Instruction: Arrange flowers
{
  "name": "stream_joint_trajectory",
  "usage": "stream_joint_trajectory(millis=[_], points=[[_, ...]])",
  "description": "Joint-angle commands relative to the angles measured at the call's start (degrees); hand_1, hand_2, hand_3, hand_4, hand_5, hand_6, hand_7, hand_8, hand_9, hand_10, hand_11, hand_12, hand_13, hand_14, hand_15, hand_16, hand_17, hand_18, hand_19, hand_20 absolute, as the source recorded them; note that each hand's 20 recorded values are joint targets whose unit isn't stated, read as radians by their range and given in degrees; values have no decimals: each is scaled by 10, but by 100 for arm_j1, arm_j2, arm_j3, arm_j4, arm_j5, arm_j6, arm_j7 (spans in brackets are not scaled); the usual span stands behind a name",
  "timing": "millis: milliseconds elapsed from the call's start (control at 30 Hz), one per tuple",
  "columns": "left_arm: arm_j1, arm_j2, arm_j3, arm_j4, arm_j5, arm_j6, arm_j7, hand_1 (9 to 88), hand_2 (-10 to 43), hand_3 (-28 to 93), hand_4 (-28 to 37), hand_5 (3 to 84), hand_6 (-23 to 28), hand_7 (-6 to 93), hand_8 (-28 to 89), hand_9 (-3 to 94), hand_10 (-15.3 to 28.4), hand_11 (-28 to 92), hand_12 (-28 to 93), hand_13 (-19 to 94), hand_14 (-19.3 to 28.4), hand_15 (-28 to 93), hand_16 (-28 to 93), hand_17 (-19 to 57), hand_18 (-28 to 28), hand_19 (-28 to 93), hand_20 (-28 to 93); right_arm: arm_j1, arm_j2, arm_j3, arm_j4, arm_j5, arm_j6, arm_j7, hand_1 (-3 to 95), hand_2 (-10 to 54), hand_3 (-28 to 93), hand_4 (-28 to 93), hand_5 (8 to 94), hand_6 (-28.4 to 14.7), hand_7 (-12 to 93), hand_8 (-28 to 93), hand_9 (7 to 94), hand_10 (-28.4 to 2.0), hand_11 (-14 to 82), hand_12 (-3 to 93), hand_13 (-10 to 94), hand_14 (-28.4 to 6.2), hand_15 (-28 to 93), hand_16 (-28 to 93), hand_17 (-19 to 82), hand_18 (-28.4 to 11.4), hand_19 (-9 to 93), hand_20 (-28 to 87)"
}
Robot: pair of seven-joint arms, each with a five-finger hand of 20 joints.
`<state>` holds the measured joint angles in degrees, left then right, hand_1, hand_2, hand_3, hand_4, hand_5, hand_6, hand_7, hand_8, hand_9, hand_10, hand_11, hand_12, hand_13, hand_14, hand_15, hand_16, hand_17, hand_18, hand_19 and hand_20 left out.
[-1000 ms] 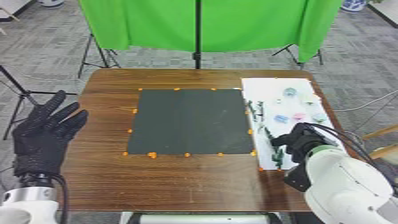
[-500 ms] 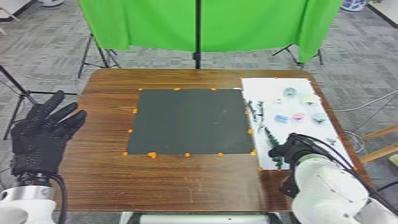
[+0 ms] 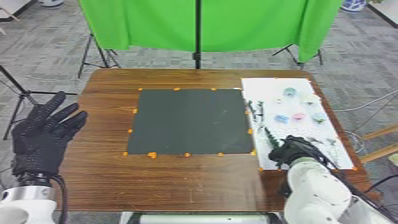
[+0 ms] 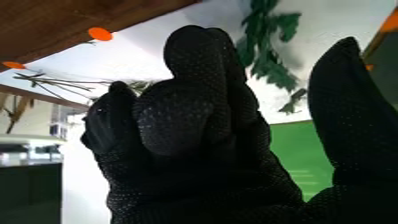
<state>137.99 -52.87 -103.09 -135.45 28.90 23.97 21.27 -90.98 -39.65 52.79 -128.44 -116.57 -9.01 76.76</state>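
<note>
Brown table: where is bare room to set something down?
Bare: the dark mat inside the orange dots, and the brown table between mat and near edge. Crowded: the white sheet, with green stems, flowers and the right hand at its near end.

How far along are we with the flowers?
Nothing looks arranged yet. The right hand is beside a green sprig, apparently holding nothing. Left to do: that sprig, the blue flower and the pink flower, all on the white board, probably for the dark mat.

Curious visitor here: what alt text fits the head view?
Robot's right hand over the near end of a white sheet holding pastel flowers and green stems; dark mat mid-table; left hand open at left.
</note>
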Motion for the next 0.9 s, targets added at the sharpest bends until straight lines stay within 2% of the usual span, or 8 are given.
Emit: stream_joint_trajectory(millis=[33, 100, 133, 167, 667, 700, 767, 900], points=[[65, -60, 20, -9, 31, -12, -77, 203, 90, 769, -283, 348, 90, 127, -89, 299, 195, 261, 105, 239, 270, 506, -98, -66, 236, 628, 82, 210, 33, -419, 217, -455, 3, 109, 297, -4, 680, -200, 631, -115, 449, -125, 712, -202, 548, 233, 746, -122, 772, 200, 512, -233, 932, 298], [44, -65, 31, 0, 36, -16, -90, 202, 90, 770, -283, 348, 90, 127, -89, 299, 194, 261, 105, 238, 270, 506, -98, -67, 236, 627, 81, 245, 6, -456, 257, -417, -13, 112, 297, -4, 681, -199, 630, -115, 452, -126, 712, -202, 548, 232, 746, -122, 773, 200, 512, -233, 932, 298], [67, -49, 31, -6, 23, -10, -49, 202, 90, 770, -283, 348, 90, 127, -89, 299, 194, 261, 105, 239, 270, 506, -98, -67, 236, 626, 81, 299, 12, -517, 287, -431, -31, 112, 297, -4, 682, -199, 629, -115, 453, -127, 712, -201, 548, 232, 746, -122, 773, 200, 512, -232, 932, 297], [39, -62, 35, -1, 42, -19, -102, 203, 90, 770, -283, 348, 90, 128, -89, 299, 194, 260, 105, 239, 270, 506, -98, -67, 235, 626, 81, 292, 2, -530, 299, -465, -49, 126, 297, -4, 682, -199, 629, -115, 454, -127, 712, -201, 549, 232, 745, -121, 773, 199, 512, -232, 932, 297], [35, -65, 23, -2, 40, -30, -101, 202, 90, 770, -283, 348, 89, 127, -89, 299, 195, 260, 105, 239, 271, 507, -98, -68, 235, 624, 80, 623, -204, -1183, 747, -711, -171, 16, 358, -31, 708, -206, 627, -101, 483, -142, 715, -191, 551, 225, 746, -111, 770, 196, 511, -226, 932, 288], [55, -60, 22, -8, 28, -16, -66, 202, 90, 770, -283, 348, 89, 127, -89, 299, 195, 260, 105, 238, 270, 506, -98, -68, 235, 624, 81, 623, -186, -1205, 761, -729, -142, -17, 372, -37, 709, -219, 625, -97, 480, -67, 718, -188, 550, 223, 748, -109, 770, 195, 513, -223, 932, 286], [56, -72, 15, -7, 34, -24, -86, 202, 89, 770, -283, 348, 89, 128, -89, 299, 195, 260, 105, 238, 270, 506, -98, -68, 235, 624, 81, 577, -174, -1204, 773, -742, -121, -28, 414, -54, 701, -239, 625, -87, 472, 85, 731, -181, 543, 222, 753, -102, 767, 194, 515, -219, 932, 287], [61, -70, 9, -14, 33, -18, -79, 202, 89, 771, -283, 348, 90, 127, -90, 299, 195, 260, 105, 239, 271, 506, -98, -68, 236, 624, 81, 507, -142, -1201, 793, -730, -51, -108, 493, -67, 691, -251, 650, -74, 473, 122, 750, -170, 529, 219, 761, -94, 763, 196, 522, -210, 932, 291]])
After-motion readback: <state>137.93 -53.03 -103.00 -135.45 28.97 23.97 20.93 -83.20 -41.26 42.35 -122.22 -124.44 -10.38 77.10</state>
